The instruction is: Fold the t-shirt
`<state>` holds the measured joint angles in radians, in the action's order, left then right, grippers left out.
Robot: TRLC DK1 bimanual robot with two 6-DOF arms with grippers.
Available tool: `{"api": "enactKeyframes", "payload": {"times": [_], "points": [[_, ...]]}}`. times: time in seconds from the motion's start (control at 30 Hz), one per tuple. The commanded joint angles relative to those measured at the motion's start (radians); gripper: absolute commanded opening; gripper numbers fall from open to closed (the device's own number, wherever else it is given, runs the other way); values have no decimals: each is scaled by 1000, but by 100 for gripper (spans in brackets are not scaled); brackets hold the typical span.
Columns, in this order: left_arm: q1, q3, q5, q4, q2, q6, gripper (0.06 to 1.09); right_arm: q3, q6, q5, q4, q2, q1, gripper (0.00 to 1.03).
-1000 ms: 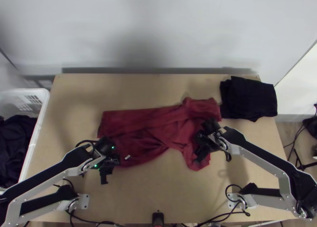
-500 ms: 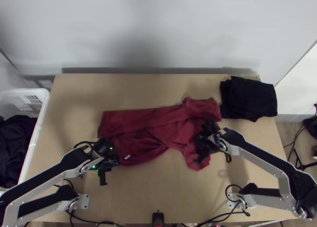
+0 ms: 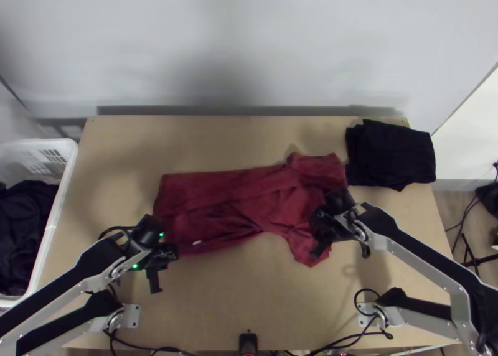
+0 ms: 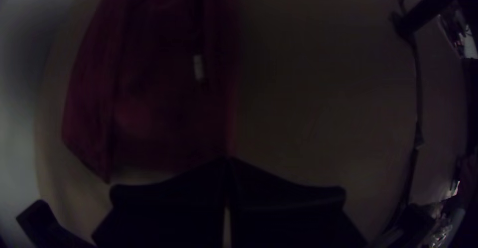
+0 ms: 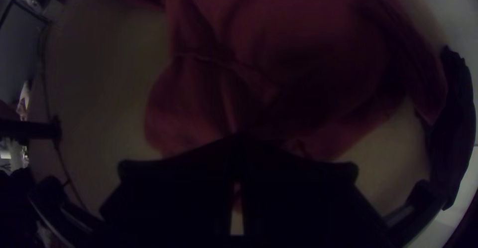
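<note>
1. Landmark = blk cloth stack (image 3: 391, 155), folded, on table (image 3: 249, 135). All locs rel. to it.
2. T-shirt (image 3: 224, 194): red, flat on table, just beside stack, body running lengthwise away from it. Sleeve end nearest stack, hem end farthest. Long strip along the far side looks folded in; near half uneven w/ creases. Sm. white label (image 3: 197, 243) near the hem, on the side away from stack.
3. L gripper (image 4: 229, 160): at shirt's hem end, farthest from stack. Fingers together at tips, no real gap; near-side hem corner runs right up to them, so prob. pinched.
4. R gripper (image 5: 240, 138): over sleeve end, close to stack but on its near side. Fingers closed at tips, creases converge there, i.e. has red fabric nipped, approx. at shoulder/sleeve.
5. Step in hand (judgement): near-side edge gripped at both ends, tensioned for 2nd lengthwise fold. Approx. midway thru task.
6. Next: lift both ends tog., carry near half over toward far strip, keep edge taut, lay down, release. Then crosswise fold(s).
7. Risk: L grip is on a small bit of hem, may slip; uneven lift = twisted fold. Sleeve near stack may need a tuck.
</note>
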<state>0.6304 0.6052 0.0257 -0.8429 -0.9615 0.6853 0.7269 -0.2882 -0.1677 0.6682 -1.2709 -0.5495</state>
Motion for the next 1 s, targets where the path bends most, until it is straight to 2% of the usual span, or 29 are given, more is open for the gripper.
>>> {"api": "enactKeyframes", "payload": {"times": [0.0,0.17,0.3,0.5,0.67,0.97], "points": [[-51,-10,-1,-81,115,26,10,-17,-9,-3,73,111,10,3],[-126,-41,0,-125,173,99,10,-58,-42,-9,111,145,29,3],[-147,-41,-1,-147,204,109,10,-72,-65,-24,149,166,29,3],[-195,-28,3,-173,216,135,10,-70,-77,-98,220,180,29,3],[-204,-28,3,-232,280,154,10,-73,-124,-115,271,214,83,3],[-204,15,57,-263,251,154,10,-63,-141,-151,320,191,10,3]]}}
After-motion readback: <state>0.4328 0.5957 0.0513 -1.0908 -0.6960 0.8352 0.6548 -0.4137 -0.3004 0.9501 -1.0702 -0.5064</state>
